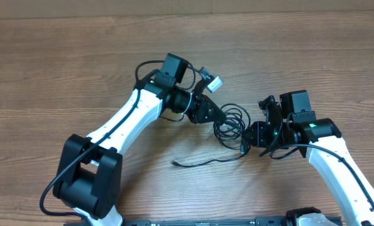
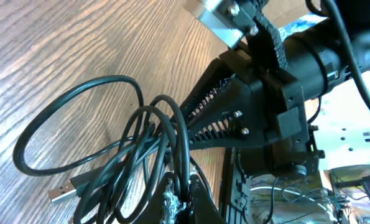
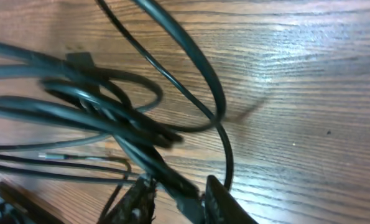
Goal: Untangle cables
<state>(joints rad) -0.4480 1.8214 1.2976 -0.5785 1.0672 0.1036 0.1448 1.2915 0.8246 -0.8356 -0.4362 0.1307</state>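
A bare wood-grain table [image 1: 61, 56] fills every view, with a paler strip along its top edge in the overhead frame. The cables [image 1: 232, 124] sit just right of centre there, a small nest of black loops between my two claws. One loose tail [image 1: 202, 161] runs out to the lower left.

My left claw [image 1: 220, 117] is clamped tight on the nest's left side. In its wrist view several strands run into the fingers at the bottom edge, and a silver-tipped plug [image 2: 61, 194] hangs at lower left. My right claw [image 3: 180, 200] straddles one strand at the bottom of its own view, fingers a little apart (the picture is blurred, so I cannot tell whether they pinch it).

I judge these cords light, limp and a bit springy, with smooth jackets apt to slip and loops that snag one another. The best hold is a single strand near a plug, not the bundle, pulled gently so no knot tightens.
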